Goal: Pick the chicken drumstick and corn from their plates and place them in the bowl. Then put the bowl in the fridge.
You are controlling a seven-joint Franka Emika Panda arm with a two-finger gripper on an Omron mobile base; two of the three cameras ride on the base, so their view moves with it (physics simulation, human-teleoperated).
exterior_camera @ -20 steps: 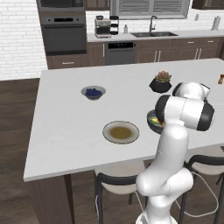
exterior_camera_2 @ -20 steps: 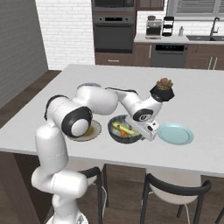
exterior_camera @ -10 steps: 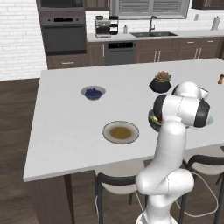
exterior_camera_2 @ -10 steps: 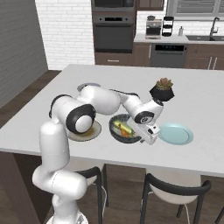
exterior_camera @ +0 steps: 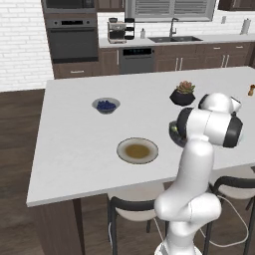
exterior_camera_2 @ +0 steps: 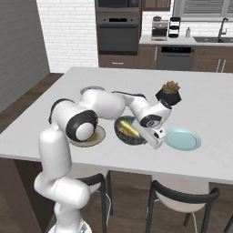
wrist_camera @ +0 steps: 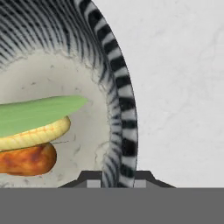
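now two-finger gripper (wrist_camera: 118, 178) clamped on rim of wide dark striped bowl with pale inside (wrist_camera: 114, 83), one finger (wrist_camera: 92, 180) inside wall, other outside. yellow-green corn cob (wrist_camera: 33, 124) and orange-brown chicken drumstick (wrist_camera: 26, 159) lie touching inside bowl. bowl just above white counter (exterior_camera_2: 91, 82) between tan plate with brown centre (exterior_camera: 137, 150) and light blue plate (exterior_camera_2: 183, 139).

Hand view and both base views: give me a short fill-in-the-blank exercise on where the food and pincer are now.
1. The yellow-green corn cob lies inside the dark speckled ____.
2. The orange-brown chicken drumstick lies right ____ the corn.
3. The pincer is shut on the bowl's ____.
4. The light blue round plate is ____.

Missing words: bowl; beside; rim; empty
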